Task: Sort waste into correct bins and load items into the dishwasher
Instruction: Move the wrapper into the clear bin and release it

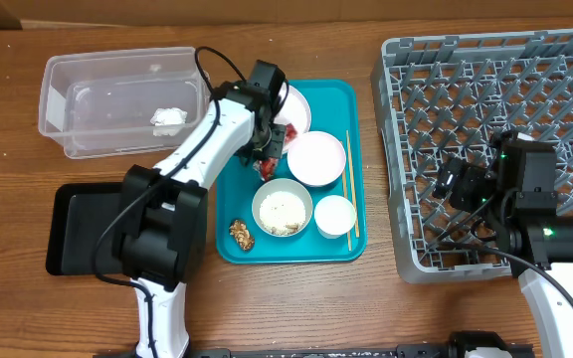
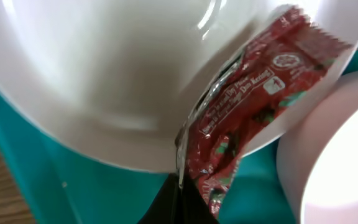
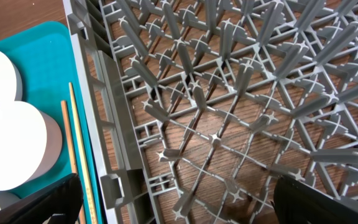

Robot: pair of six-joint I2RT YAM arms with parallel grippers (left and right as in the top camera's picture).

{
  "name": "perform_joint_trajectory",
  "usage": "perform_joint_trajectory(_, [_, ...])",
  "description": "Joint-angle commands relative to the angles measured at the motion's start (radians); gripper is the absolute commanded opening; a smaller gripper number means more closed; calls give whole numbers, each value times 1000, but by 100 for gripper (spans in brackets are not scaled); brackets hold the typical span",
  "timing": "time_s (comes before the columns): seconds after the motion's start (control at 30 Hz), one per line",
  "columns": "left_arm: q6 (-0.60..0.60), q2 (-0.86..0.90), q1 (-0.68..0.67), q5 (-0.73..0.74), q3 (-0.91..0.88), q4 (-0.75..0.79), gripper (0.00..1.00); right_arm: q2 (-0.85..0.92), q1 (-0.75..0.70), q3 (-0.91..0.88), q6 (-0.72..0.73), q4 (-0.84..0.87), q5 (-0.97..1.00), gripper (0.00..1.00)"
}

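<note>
On the white plate (image 2: 104,74), red wrapper (image 2: 253,106) — pinched between left fingers (image 2: 166,210)

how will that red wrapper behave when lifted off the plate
The red wrapper is creased and thin, so it will probably hang floppy and weigh little. Its glossy film looks slippery; pinched only at an edge by the left gripper, it might slide out.

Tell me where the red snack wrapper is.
Left wrist view: the red snack wrapper lies on the white plate at the far end of the teal tray, pinched by the left end effector.
</note>
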Motion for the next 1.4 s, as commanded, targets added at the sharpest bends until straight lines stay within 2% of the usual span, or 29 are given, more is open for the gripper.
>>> perform_joint_trajectory(0.0, [-6, -44, 43, -14, 107, -44, 4, -5, -4, 34, 5, 2, -1, 100])
perform_joint_trajectory(0.17, [-6, -114, 108, -14, 199, -83, 4, -5, -4, 34, 5, 2, -1, 100])
perform_joint_trajectory(0.4, [-7, -197, 256, -10, 209, -81, 4, -5, -4, 34, 5, 2, -1, 100])
perform_joint_trajectory(0.7, [-7, -181, 407, -11, 207, -83, 4, -5, -4, 34, 5, 2, -1, 100])
perform_joint_trajectory(0.93, [-6, -135, 430, -14, 206, -115, 5, -5, -4, 34, 5, 2, -1, 100])
perform_joint_trajectory(0.97, [-6, -132, 430, -14, 206, -116, 8, -5, -4, 34, 5, 2, -1, 100])
perform_joint_trajectory(1.0, [-6, -131, 430, -14, 206, -117, 17, -5, -4, 34, 5, 2, -1, 100])
perform_joint_trajectory(1.03, [-6, -131, 430, -14, 206, -117, 27, -5, -4, 34, 5, 2, -1, 100])
perform_joint_trajectory(1.07, [-6, -131, 430, -14, 206, -117, 42, -5, -4, 34, 5, 2, -1, 100])
perform_joint_trajectory(1.1, [-4, -131, 431, -14, 206, -117, 49, -5, -4, 34, 5, 2, -1, 100])
perform_joint_trajectory(1.17, [3, -131, 430, -14, 206, -119, 53, -5, -4, 34, 5, 2, -1, 100])
perform_joint_trajectory(1.37, [5, -138, 430, -13, 217, -167, 54, -5, -4, 34, 5, 2, -1, 100])
